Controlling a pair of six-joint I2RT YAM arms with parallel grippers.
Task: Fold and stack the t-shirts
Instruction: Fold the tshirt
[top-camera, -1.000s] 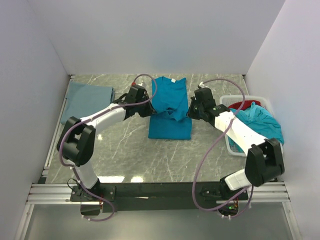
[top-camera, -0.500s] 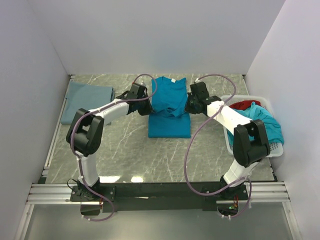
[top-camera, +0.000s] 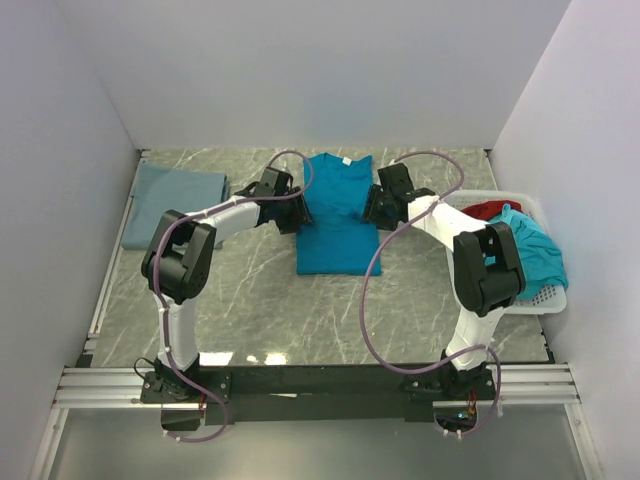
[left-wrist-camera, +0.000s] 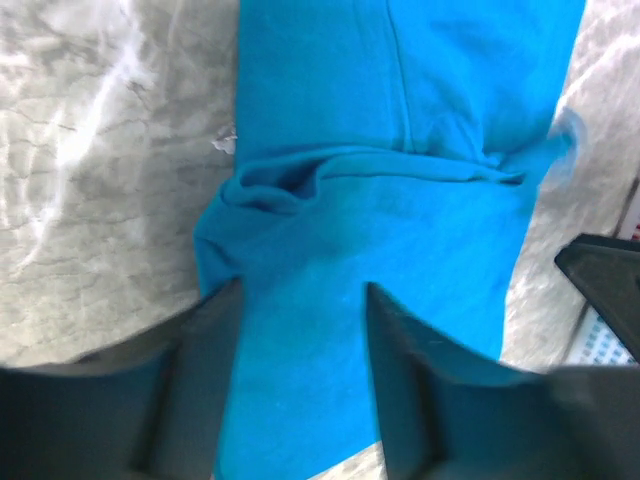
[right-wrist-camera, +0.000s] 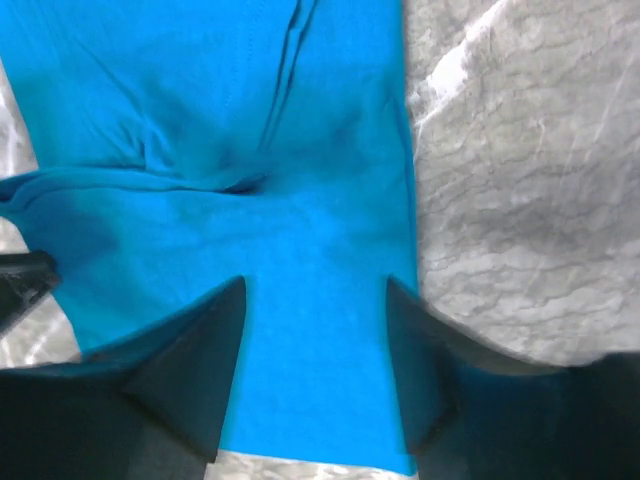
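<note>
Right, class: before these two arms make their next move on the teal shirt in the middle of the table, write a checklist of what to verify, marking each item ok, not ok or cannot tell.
1. Left gripper jaws apart, nothing pinched: ok.
2. Right gripper jaws apart, nothing pinched: ok.
3. Middle teal t-shirt lying smooth: not ok, a bunched ridge crosses its middle.
4. Folded grey-blue t-shirt at the far left lies apart from the teal one: ok.
5. White basket emptied: not ok, a red t-shirt and another teal t-shirt lie in it.
</note>
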